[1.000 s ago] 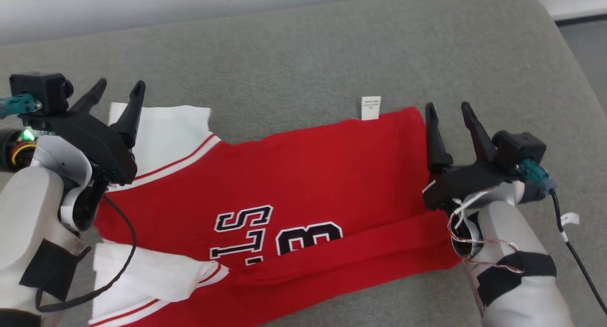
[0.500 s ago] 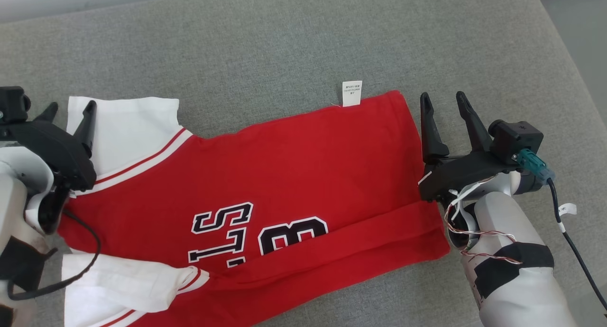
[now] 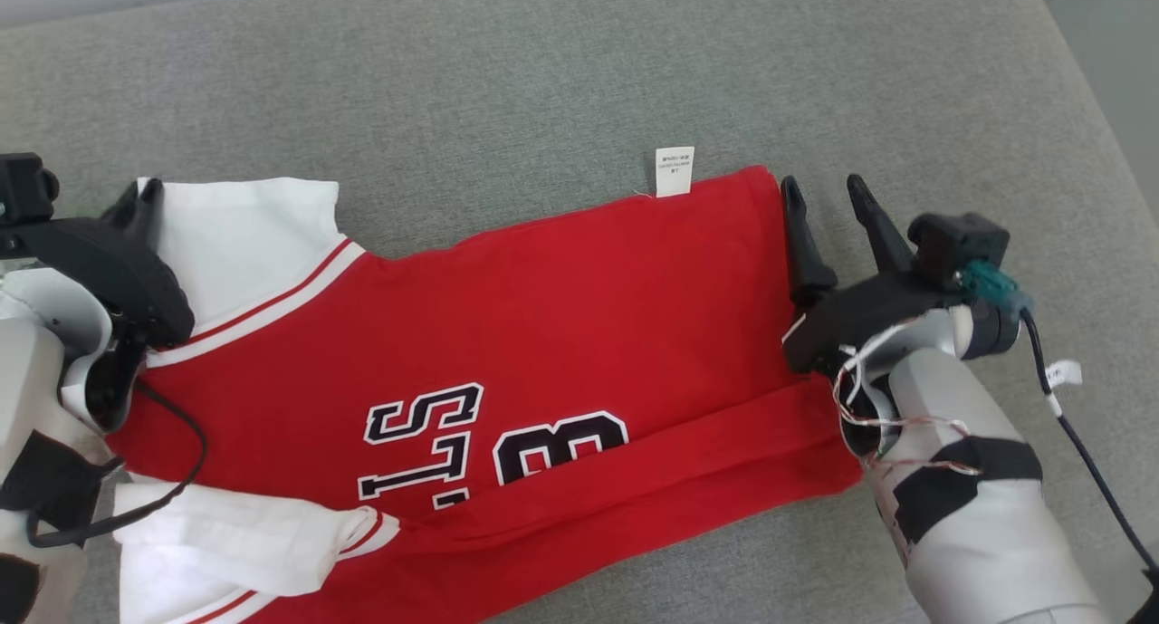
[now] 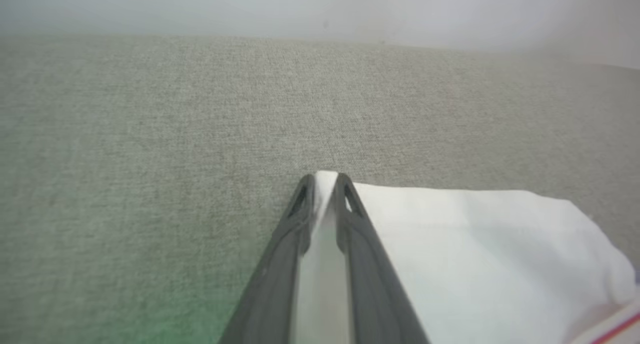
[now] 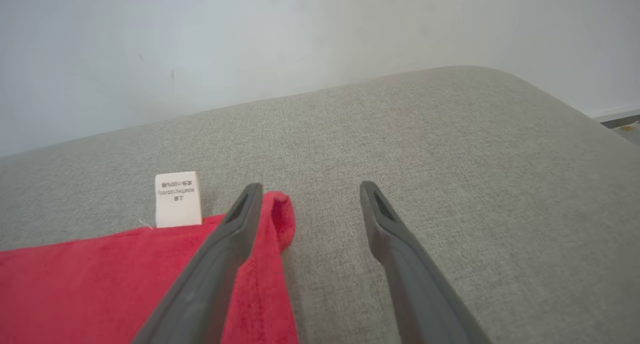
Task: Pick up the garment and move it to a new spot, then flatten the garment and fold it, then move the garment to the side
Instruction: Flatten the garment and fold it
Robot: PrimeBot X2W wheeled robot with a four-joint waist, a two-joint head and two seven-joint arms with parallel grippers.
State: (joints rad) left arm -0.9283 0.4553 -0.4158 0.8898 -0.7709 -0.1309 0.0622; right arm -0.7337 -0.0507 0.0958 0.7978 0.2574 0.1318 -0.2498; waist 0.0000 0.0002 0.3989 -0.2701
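While the grey cushion (image 3: pixel 543 81) carries the red jersey (image 3: pixel 561 316) spread flat, my left end effector (image 4: pixel 324 176) is closing on the white sleeve (image 4: pixel 475 244). The right end effector (image 5: pixel 310 186) stays apart astride the hem corner (image 5: pixel 282 219), so I judge the fold grasp not yet made.

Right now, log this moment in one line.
left gripper: closing on white sleeve corner | right gripper: open at red hem corner | jersey: spread on cushion
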